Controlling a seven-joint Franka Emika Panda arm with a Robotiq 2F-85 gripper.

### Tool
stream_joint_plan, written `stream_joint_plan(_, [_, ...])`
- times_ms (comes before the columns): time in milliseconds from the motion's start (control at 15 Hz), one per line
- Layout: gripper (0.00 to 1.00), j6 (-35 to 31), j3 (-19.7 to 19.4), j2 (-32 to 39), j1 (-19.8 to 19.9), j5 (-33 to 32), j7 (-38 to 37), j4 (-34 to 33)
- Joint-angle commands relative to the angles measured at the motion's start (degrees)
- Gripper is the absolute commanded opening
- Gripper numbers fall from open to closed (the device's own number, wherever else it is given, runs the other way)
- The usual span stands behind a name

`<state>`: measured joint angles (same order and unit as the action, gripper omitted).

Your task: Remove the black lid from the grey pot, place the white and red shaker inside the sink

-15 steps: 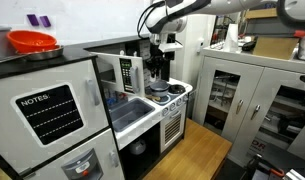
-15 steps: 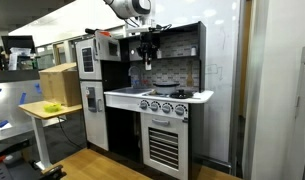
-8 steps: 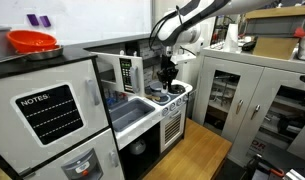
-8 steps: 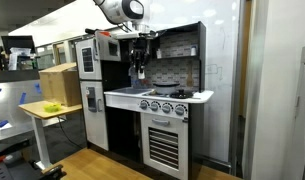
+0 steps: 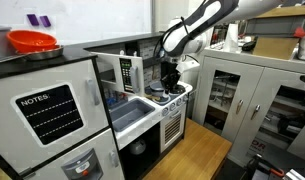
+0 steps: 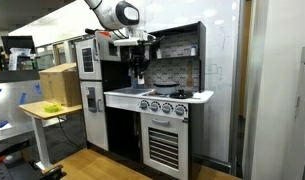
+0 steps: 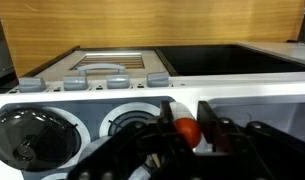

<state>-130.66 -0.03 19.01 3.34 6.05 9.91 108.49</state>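
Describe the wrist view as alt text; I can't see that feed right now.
The gripper, at the bottom of the wrist view, is closed on the shaker, its white top and red part showing, over the white counter between a stove burner and the sink. A round black lid sits at lower left; past the white counter edge are grey knobs and wooden floor.

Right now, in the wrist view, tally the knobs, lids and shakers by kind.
Grey knobs: 4
Black lid: 1
Red and white shaker, held in the gripper: 1
Total: 6
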Motion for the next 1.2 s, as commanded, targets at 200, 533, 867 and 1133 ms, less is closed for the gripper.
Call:
stream_joint_plan(200, [0.08, -4.13, 2.56, 3.63, 2.38, 2.86, 12.73, -3.7])
stream_joint_plan(533, [0.08, -0.94, 5.78, 10.55, 4.16, 4.45, 22.06, -12.83])
stream_joint_plan(867, [0.08, 4.37, 8.62, 17.83, 5.0, 3.93, 27.84, -22.41])
stream_joint_plan(1133, [0.08, 10.98, 10.14, 23.44, 4.12, 3.12, 31.98, -30.11])
